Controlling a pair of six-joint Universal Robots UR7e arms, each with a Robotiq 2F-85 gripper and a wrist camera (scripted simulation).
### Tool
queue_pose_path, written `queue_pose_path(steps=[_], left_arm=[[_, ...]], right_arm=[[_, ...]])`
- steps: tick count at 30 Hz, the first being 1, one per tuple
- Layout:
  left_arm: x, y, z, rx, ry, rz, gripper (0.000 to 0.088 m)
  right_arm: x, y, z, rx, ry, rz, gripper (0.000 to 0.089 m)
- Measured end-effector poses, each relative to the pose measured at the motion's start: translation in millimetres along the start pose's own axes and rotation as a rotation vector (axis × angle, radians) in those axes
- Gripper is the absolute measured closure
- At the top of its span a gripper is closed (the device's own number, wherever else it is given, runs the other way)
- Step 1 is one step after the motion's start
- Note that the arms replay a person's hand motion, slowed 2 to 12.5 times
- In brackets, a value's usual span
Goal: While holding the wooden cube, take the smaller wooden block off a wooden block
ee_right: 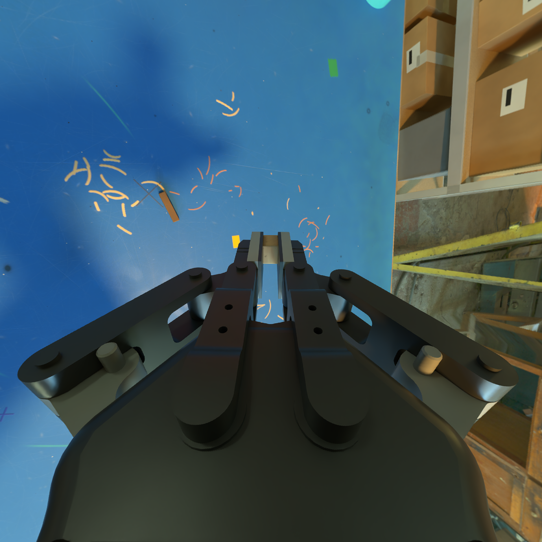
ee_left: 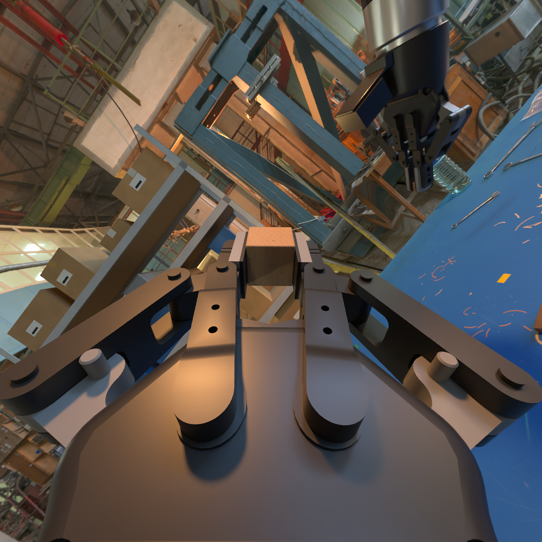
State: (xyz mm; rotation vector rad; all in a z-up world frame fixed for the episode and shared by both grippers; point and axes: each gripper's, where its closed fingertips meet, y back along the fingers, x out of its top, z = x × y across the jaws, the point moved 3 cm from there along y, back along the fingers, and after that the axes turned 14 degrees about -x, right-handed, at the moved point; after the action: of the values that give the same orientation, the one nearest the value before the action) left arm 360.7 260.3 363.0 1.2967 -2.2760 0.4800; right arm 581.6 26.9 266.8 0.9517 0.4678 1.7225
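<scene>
In the left wrist view, the left gripper (ee_left: 270, 258) is clamped on the wooden cube (ee_left: 269, 255), one finger pad pressed flat against each side of it. The cube is lifted clear of the blue table (ee_left: 457, 293), which fills the right of the picture and is strewn with orange shavings. Beyond the cube, up and to its right, the right gripper (ee_left: 418, 181) hangs over the table with its fingers drawn close together; what sits between them cannot be made out from here. Just past that gripper stands a clear plastic bottle (ee_left: 451, 176), and further right of the cube lie thin metal wrenches (ee_left: 475, 209). A small yellow marker (ee_left: 504, 278) lies on the table to the right of the cube. Left of the cube, cardboard boxes (ee_left: 73, 269) sit on shelving.

In the right wrist view, the right gripper (ee_right: 270, 247) grips the smaller wooden block (ee_right: 269, 249) between its fingertips, above the blue table (ee_right: 146, 88). A thin wooden block (ee_right: 169, 206) lies on the table to the upper left of the held block, well apart from it. A yellow marker (ee_right: 235, 241) shows just left of the fingertips, and a green marker (ee_right: 333, 67) lies farther ahead.
</scene>
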Motion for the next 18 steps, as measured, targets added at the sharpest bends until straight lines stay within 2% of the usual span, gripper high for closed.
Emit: queue_pose_path(steps=[10, 18], left_arm=[[1, -1, 1, -0.003, -0.001, -0.005, 0.0632], [1, -2, 2, -0.007, -0.003, -0.012, 0.0632]], right_arm=[[-20.4, 22, 26, -0.045, -0.092, -0.051, 0.0809], [-44.0, 34, 42, -0.067, -0.159, -0.132, 0.0809]])
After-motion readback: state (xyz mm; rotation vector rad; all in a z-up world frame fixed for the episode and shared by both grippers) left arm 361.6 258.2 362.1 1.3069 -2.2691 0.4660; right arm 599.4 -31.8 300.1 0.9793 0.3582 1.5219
